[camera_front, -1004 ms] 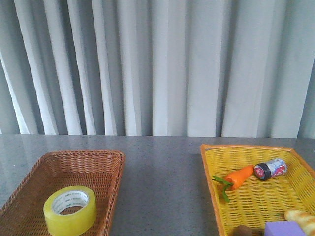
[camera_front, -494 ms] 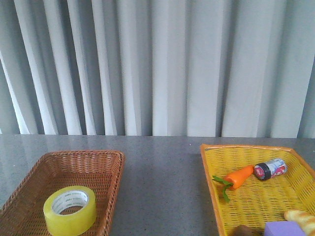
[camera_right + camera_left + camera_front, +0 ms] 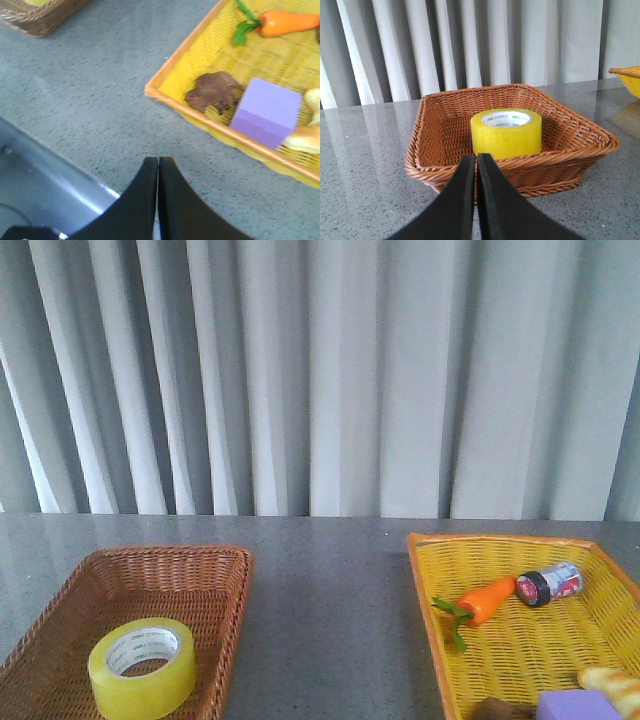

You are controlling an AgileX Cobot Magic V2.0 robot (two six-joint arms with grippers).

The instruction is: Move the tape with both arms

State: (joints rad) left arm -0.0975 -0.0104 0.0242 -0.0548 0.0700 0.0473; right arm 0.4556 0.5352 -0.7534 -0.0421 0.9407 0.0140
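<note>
One roll of yellow tape (image 3: 506, 132) lies flat in your brown wicker basket (image 3: 430, 165), hole upward. Judge it light, rigid and smooth-sided; pinching across the wall, one finger inside the white core, looks safest. Your left gripper (image 3: 476, 161) sits just outside the basket rim, fingers pressed together, holding nothing. Your right gripper (image 3: 158, 162) hangs likewise closed and empty near the yellow basket (image 3: 172, 77).

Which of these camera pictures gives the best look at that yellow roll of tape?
The left wrist view: the tape sits whole in the brown basket, its green printing visible on the core. The front view shows it too, low in the corner. The right wrist view shows only a yellow sliver at the picture's edge, probably the roll.
</note>
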